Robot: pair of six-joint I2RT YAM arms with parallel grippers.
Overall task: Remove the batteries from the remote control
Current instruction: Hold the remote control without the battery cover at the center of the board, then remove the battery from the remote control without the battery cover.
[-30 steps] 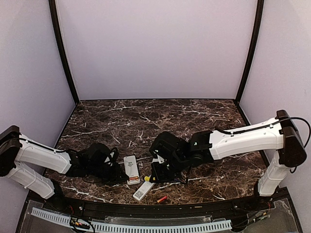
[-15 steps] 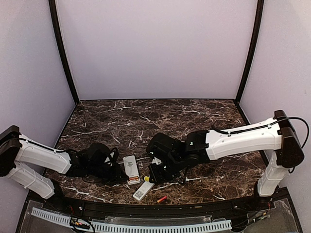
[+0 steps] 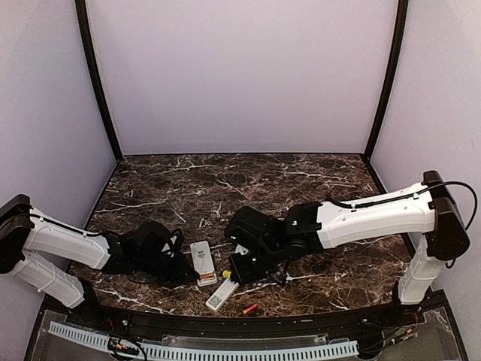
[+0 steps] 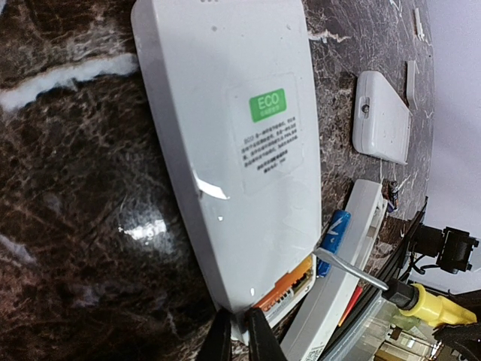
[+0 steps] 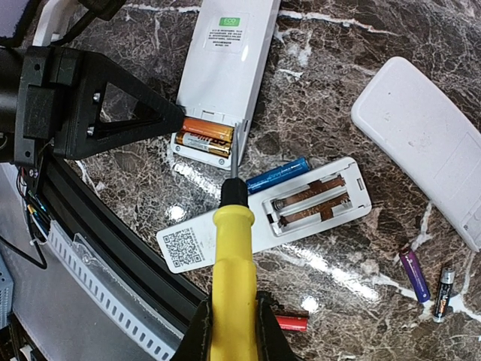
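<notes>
The white remote control (image 4: 240, 150) with a green ECO sticker lies back up, its battery bay open at the near end. An orange battery and a black-and-gold one sit in that bay. My left gripper (image 4: 239, 335) is shut on the remote's near corner. My right gripper (image 5: 231, 331) is shut on the yellow-handled screwdriver (image 5: 231, 278), whose tip touches the bay's edge beside the batteries. A blue battery (image 5: 276, 175) lies loose between this remote and a second white remote (image 5: 263, 218) whose bay is empty. In the top view the remote control (image 3: 201, 258) lies between both grippers.
A red battery (image 5: 291, 323) lies near the table's front edge. A purple battery (image 5: 414, 274) and a black one (image 5: 443, 286) lie to the right. A third white remote (image 5: 428, 143) lies face down further right. A small white cover (image 4: 382, 116) lies beyond the held remote.
My right arm has shifted slightly left, bringing the screwdriver tip to the remote's open bay. The left arm and the remote have stayed put.
</notes>
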